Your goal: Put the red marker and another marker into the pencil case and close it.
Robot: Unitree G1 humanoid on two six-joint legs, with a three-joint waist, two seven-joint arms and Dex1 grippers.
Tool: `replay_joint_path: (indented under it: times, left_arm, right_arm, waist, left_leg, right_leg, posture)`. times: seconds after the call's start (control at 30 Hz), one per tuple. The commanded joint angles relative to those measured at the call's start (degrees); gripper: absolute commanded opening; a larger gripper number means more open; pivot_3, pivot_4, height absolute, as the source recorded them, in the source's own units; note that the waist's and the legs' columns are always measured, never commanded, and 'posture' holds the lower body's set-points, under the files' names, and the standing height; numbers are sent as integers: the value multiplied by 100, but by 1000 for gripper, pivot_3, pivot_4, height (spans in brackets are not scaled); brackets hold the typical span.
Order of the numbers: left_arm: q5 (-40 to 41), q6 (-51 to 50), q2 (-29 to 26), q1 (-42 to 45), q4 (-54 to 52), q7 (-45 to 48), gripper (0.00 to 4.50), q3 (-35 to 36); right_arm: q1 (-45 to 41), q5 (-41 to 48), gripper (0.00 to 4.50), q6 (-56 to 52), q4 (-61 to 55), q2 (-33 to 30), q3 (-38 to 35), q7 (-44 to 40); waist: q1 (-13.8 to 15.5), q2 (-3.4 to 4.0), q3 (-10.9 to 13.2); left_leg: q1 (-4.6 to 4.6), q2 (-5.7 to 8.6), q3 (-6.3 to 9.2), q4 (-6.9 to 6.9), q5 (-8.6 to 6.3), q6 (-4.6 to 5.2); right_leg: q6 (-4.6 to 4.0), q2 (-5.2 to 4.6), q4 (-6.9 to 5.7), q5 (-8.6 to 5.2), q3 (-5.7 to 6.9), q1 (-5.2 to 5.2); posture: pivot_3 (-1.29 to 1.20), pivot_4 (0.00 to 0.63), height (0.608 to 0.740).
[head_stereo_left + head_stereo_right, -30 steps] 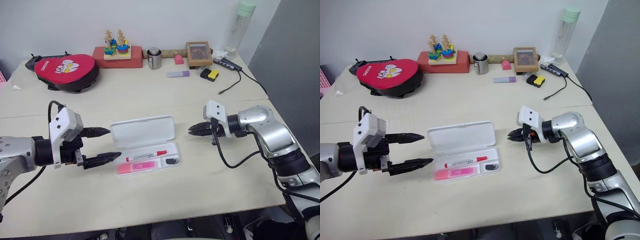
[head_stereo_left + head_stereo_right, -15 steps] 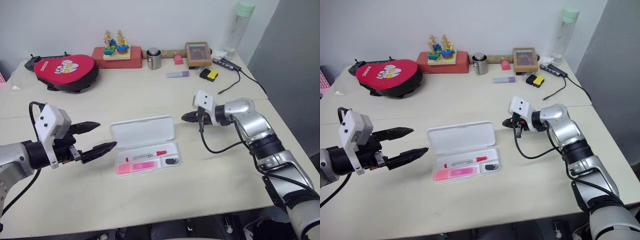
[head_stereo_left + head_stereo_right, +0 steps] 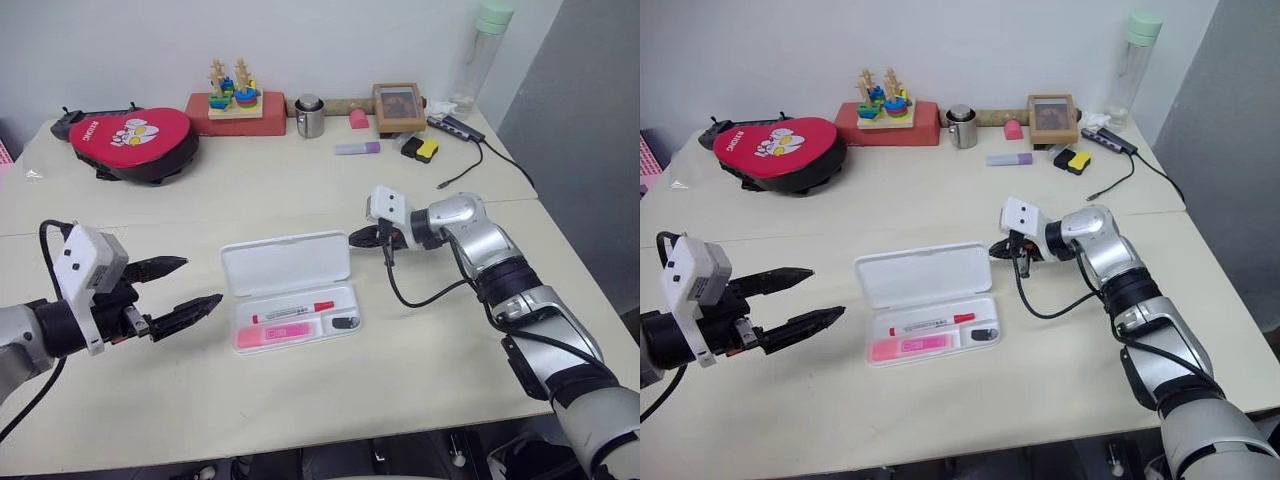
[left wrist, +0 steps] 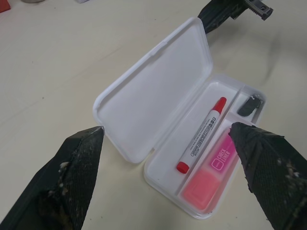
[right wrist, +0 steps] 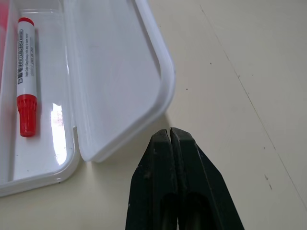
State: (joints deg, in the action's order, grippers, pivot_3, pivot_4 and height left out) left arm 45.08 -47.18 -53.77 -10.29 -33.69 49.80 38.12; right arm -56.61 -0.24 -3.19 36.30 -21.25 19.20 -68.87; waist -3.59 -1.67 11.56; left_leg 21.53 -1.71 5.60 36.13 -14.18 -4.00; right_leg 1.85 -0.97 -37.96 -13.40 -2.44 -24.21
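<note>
Left gripper (image 3: 185, 285): nearest the camera, left of the case, black fingers spread wide, holding nothing, well short of the tray.
Pencil case (image 3: 287, 262): open on the cream table (image 3: 420, 350), lid laid back flat toward the far side, divided tray on the near side.
Highlighter (image 3: 271, 334): chunky pink, lying flat in the tray's front compartment (bright pink body, paler cap end).
Red marker (image 3: 292, 310): white barrel, red cap, lying lengthwise in the tray's rear compartment, just behind the highlighter.
Small dark object (image 3: 342, 322): in the little compartment at the tray's right end; too small to identify.
Right gripper (image 3: 356, 237): fingers pressed together, tips at the lid's far right corner, just beside the rim (contact not clear), carrying nothing.
Purple marker (image 3: 356, 148): pale, lying loose on the far half of the table.
Red pouch (image 3: 132, 139): padded, with a cartoon print, far left.
Back row: red box (image 3: 234, 114) bearing a wooden stacking toy, metal cup (image 3: 308, 117), small picture frame (image 3: 398, 107), clear bottle (image 3: 478, 55) with green cap at the far right corner.
</note>
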Motion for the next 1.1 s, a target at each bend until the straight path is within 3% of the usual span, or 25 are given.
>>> replay_joint_path:
  times: [0.03,0.8,1.1]
  left_arm:
    - [79,69,-22,36,-119,-40,4500,161]
    - [-184,129,-308,-506,-56,423,4500,469]
    - [-187,137,-301,-412,-32,399,4500,376]
  right_arm:
    - [-50,212,36,-165,-574,-61,-173,-237]
    - [570,790,36,-1430,-2846,-399,129,-1048]
    - [919,700,36,-1549,-3169,-327,450,-954]
  waist:
    - [0,0,0]
    - [17,2,1]
    - [18,2,1]
  left_leg:
    - [-1,0,0,0,0,0]
    - [-2,0,0,-1,0,0]
    - [-3,-1,-1,-1,0,0]
  right_leg:
    - [1,0,0,0,0,0]
    - [19,0,0,-14,1,0]
    - [18,0,1,-16,0,0]
  posture:
    - [0,150,740]
    - [0,150,740]
    - [0,150,740]
